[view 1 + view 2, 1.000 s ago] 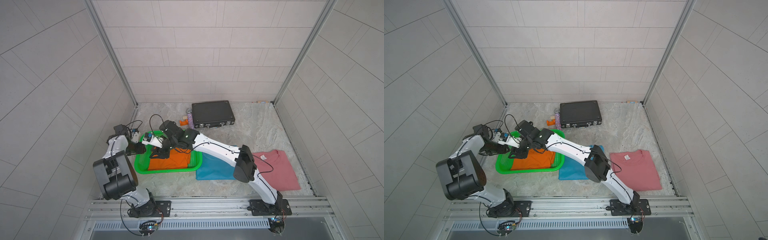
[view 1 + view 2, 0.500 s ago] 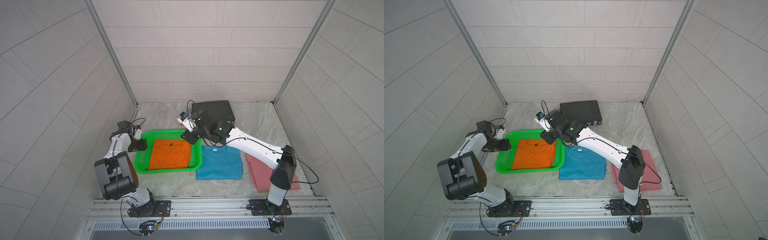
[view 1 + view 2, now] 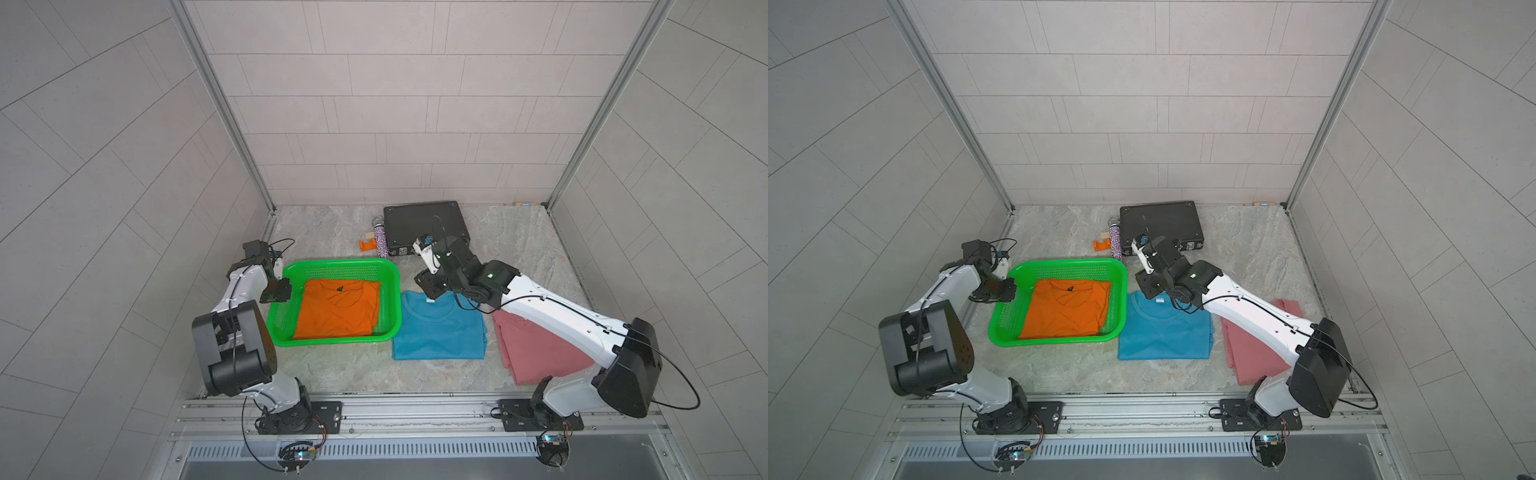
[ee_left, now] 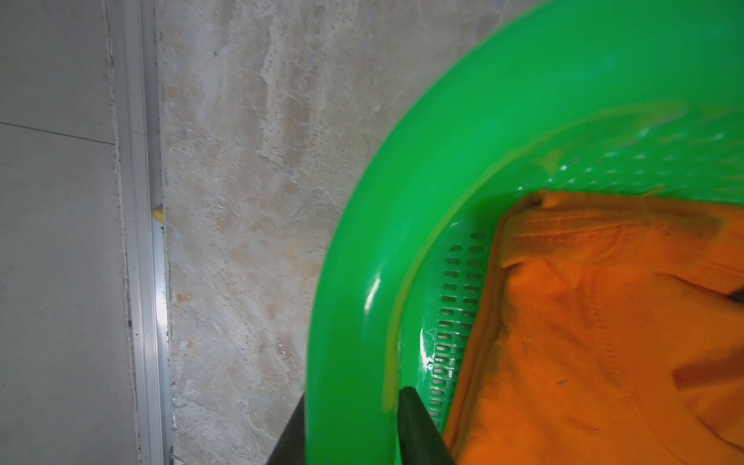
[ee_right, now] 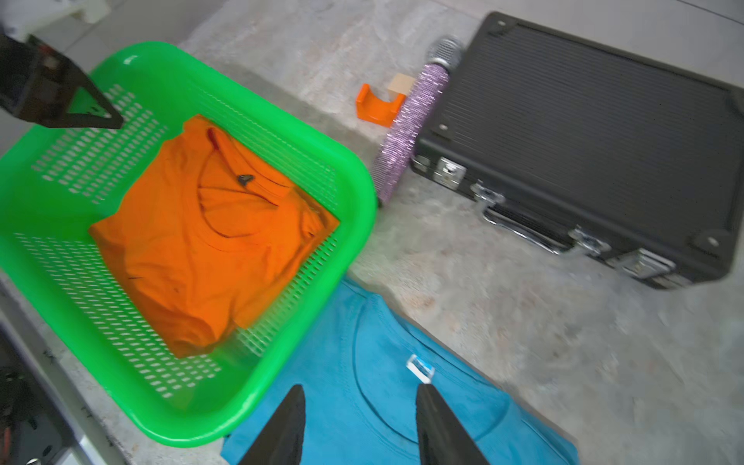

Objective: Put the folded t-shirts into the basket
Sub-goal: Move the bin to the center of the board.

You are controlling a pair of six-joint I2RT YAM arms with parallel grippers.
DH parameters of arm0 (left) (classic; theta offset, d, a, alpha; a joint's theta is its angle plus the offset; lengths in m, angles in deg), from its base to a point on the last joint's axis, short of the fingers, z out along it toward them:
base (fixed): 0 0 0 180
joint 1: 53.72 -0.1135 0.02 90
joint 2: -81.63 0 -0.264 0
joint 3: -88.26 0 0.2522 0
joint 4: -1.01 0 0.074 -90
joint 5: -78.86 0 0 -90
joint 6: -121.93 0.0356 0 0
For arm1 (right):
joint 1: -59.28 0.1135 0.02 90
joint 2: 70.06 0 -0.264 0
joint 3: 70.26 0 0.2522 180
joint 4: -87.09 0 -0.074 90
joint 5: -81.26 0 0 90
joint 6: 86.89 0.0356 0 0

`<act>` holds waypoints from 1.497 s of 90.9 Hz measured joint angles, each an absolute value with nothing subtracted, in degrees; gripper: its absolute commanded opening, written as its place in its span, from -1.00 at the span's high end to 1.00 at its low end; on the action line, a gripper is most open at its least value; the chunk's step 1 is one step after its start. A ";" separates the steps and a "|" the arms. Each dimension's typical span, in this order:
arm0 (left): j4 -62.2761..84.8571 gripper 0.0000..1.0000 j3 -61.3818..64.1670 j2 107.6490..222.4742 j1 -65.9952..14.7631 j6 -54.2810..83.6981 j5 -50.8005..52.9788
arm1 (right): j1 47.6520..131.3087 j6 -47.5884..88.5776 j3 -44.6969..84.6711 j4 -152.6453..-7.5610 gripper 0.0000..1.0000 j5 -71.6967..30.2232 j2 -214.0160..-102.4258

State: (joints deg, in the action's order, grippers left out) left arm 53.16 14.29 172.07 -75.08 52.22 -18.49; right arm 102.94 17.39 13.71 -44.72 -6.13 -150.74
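Green basket (image 4: 350, 322) rim sits clamped in your left hand (image 3: 280, 292); your right hand (image 5: 362, 388) hovers, fingers (image 5: 439, 426) apart, over the blue tee (image 3: 436, 328), case (image 5: 583, 141) and mic (image 5: 406, 125) beyond it.

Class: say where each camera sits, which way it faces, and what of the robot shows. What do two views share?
Top views: high above the front rail, facing down; both show the left arm and right arm whole.
Left wrist: arm-mounted, faces down its left claw, fingers straddling the rim of the bright green perforated plastic basket.
Right wrist: arm-mounted, faces down past the open right claw at the folded sky-blue cloth t-shirt.
Shared: both wrist views catch the folded orange cloth t-shirt.
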 measured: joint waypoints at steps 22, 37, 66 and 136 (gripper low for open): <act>51.96 -0.05 9.72 176.50 -75.87 53.27 -20.66 | 96.49 20.89 5.60 -42.51 -0.05 -6.30 -145.39; 51.61 -0.42 8.94 176.07 -76.33 53.71 -22.08 | 91.35 23.82 0.90 -40.61 -0.09 -10.10 -145.26; 61.84 -0.84 -5.03 171.10 -74.40 53.29 -20.55 | 77.95 25.02 -4.49 -35.54 -0.31 -21.45 -143.33; 62.04 -0.94 -5.53 173.73 -11.17 38.10 -26.69 | 75.44 27.23 -6.90 -34.33 -0.91 -30.74 -138.46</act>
